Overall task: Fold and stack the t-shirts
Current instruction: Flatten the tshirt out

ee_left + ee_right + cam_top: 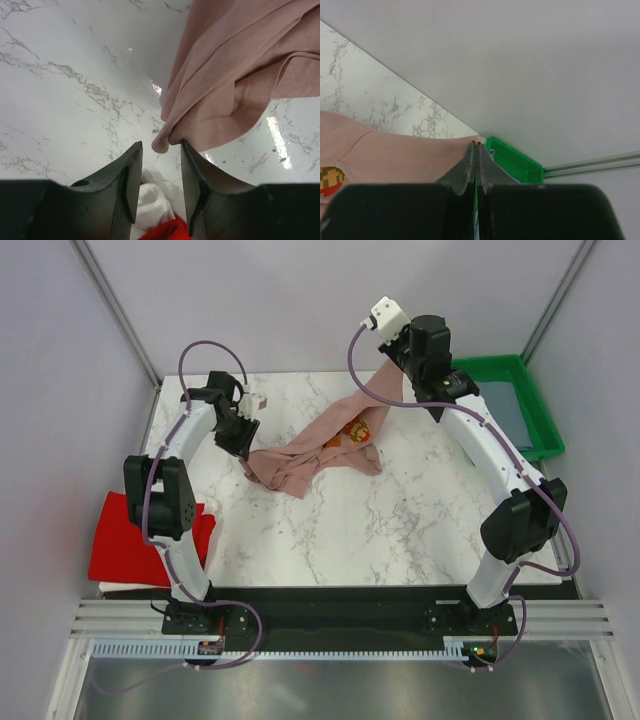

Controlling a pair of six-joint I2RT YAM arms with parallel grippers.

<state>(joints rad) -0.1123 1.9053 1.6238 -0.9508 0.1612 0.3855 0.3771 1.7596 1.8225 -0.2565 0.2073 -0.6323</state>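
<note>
Dusty-pink knit is the fabric we see most of: the dusty-pink short-sleeved t-shirt sprawls in a rumpled, rope-like band across the middle of the glossy white marble-patterned table. Its weave is matte and fine, and it is gathered into long soft folds. A small blocky brown-orange chest graphic shows near its right end. That end rises off the table in a taut strip towards the right fingers, which are pressed together. In the right wrist view the pink edge runs straight up to their dark ridged tips, so we read them as pinching the cloth. The left end lies bunched on the table, and the left fingers sit right at it. These matte black wedge-shaped fingers are spread, with nothing between them. A rounded fold of pink hem sits just past their tips, close against one finger, and we cannot tell whether it touches. Through the gap between them we glimpse white cloth and a scrap of red. From above, a bright red folded t-shirt lies flat at the table's left edge under the left arm, well apart from the pink one. A green plastic tray with raised walls stands at the far right corner, and slate grey-blue cloth lies inside it, its shape unclear to us.
</note>
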